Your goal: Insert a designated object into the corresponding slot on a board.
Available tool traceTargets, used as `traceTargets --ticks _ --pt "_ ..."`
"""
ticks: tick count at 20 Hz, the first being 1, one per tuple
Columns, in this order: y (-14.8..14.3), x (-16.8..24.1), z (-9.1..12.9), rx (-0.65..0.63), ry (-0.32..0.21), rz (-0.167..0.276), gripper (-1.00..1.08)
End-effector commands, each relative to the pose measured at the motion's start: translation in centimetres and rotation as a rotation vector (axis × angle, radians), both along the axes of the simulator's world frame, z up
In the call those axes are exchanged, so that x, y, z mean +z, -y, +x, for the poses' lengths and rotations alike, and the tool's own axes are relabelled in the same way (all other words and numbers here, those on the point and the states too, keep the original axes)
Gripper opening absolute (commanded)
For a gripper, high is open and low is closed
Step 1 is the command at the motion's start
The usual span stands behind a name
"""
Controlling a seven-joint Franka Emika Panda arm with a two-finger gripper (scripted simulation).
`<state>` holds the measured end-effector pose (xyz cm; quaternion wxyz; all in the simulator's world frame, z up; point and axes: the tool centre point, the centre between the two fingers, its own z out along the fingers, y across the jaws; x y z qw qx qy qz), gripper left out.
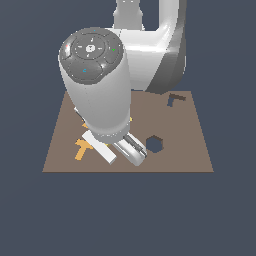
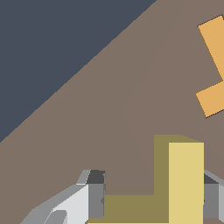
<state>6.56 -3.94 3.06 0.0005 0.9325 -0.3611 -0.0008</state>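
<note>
In the wrist view the pale-yellow L-shaped piece [image 2: 186, 175] sits between my gripper's [image 2: 153, 199] two fingers [image 2: 95, 192], which press on its two sides. It is over the brown board [image 2: 131, 87]. In the exterior view my arm hides the piece; the hand and the fingers show, low over the board's [image 1: 190, 145] near left part. The dark L-shaped slot [image 1: 175, 99] is at the board's far right corner, well away from the hand.
An orange T-shaped piece [image 1: 81, 148] lies beside the hand on the exterior view's left and also shows in the wrist view [image 2: 214, 65]. A dark hexagonal hole [image 1: 154, 144] is just to the hand's right. The board's edge [image 2: 74, 74] runs close by.
</note>
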Motion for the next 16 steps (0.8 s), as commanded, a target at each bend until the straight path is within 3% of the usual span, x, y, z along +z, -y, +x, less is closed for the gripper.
traceTargets --ticks 1,16 --pt "-0.03 -0.07 0.06 0.0 0.002 0.001 -1.0" --pt "0.0 0.24 0.04 0.0 0.001 0.0 -1.0"
